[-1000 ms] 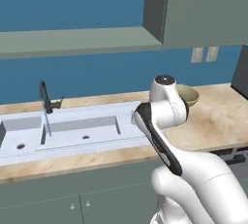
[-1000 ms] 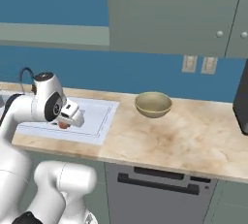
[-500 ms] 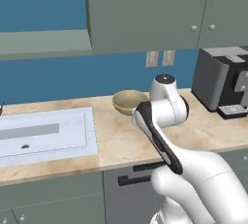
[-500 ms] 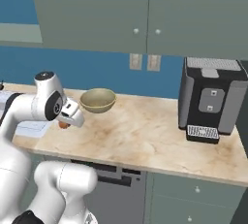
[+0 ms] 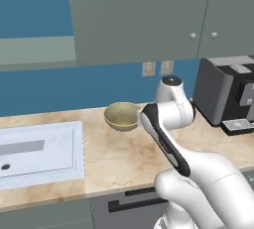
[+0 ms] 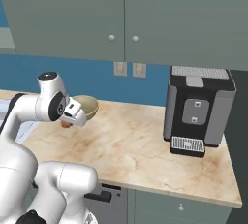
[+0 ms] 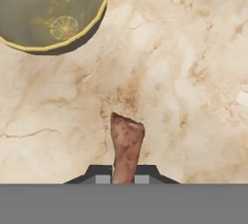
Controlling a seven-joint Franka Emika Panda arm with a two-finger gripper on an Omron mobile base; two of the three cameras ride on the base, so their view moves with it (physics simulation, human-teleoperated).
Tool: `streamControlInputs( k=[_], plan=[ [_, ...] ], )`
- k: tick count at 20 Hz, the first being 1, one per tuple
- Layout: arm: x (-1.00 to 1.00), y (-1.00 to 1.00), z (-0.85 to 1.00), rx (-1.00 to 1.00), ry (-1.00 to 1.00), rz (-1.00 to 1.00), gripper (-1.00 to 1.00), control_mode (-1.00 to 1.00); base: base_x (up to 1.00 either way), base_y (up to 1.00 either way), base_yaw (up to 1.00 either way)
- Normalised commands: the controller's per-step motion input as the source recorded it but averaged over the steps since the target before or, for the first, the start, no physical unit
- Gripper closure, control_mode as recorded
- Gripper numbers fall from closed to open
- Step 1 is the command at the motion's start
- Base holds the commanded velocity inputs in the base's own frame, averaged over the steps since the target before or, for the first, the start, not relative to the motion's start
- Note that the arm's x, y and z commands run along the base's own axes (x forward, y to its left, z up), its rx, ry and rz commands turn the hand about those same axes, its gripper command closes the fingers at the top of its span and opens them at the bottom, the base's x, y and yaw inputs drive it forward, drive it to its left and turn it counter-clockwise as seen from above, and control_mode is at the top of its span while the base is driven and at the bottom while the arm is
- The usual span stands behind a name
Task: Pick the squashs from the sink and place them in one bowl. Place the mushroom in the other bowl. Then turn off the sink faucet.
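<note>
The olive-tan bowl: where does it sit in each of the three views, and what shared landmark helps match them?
Left base view: the olive-tan bowl sits at centre on the marble counter, just left of the arm's wrist.
Right base view: left of centre, behind the gripper that holds the mushroom.
Hand view: upper left corner, cut by the frame edge.
Shared landmark: the marble counter.

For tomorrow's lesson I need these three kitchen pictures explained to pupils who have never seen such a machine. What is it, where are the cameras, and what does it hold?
It is a white robot arm on a base that can drive, in a computer-drawn kitchen. Two cameras ride behind the arm, left and right; a third sits on the hand and looks down. On the counter stand an olive bowl and a black coffee machine; the sink lies to the left. The gripper is shut on a reddish-brown mushroom, held above the counter near the bowl.
</note>
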Motion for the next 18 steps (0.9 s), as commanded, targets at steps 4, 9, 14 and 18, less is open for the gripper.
streamControlInputs(
  k=[4,9,14,18],
  plan=[
    [0.04,-0.01,0.31,0.15,-0.11,0.0,1.0,-1.0,0.0,0.0,0.0],
    [0.0,-0.02,0.13,0.25,-0.17,0.0,1.0,-1.0,0.0,0.0,0.0],
    [-0.04,0.0,0.04,0.25,-0.26,0.0,1.0,-1.0,0.0,0.0,0.0],
    [0.0,0.0,0.0,0.29,-0.17,0.0,1.0,-1.0,0.0,0.0,0.0]
  ],
)
